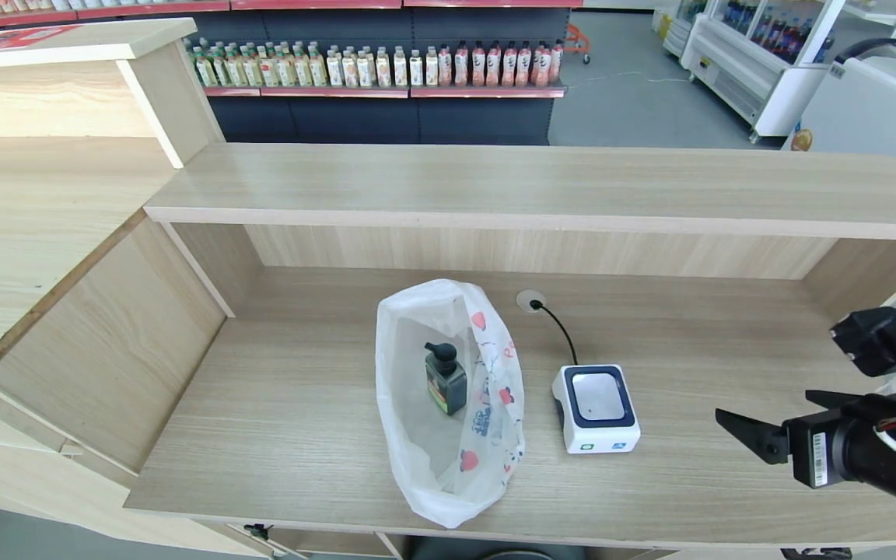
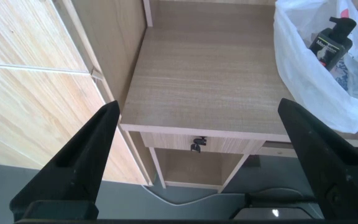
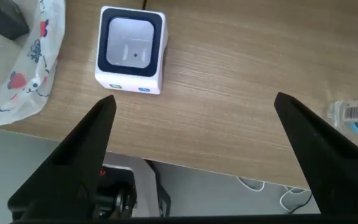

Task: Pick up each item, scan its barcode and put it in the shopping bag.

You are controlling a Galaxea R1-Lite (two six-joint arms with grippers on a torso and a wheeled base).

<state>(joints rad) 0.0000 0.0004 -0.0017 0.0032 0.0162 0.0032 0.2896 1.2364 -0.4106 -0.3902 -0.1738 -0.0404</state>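
The right hand [image 3: 194, 102] hangs at the lower right of the head view, over the front part of the worktop [image 1: 300, 435], its fingers spread wide with nothing between them. Just beside it, on the side away from the scanner [image 1: 596, 406], a clear bottle [image 3: 356, 117] with a label lies on the worktop, apart from both fingers. The white scanner sits right of centre in the head view with its window facing up and a black cable [image 1: 561, 330] running off toward the back. Near it at centre frame stands the shopping bag [image 1: 448, 404], mouth open, with a dark pump bottle [image 1: 446, 379] upright inside. The left hand [image 2: 197, 106] is also wide and empty, off the worktop's front corner on the bag's side. I judge that one item is already bagged and that the step in hand is picking up the clear bottle. That calls for the right hand to reach it, close round its body, and show its label to the scanner window before going on to the bag.
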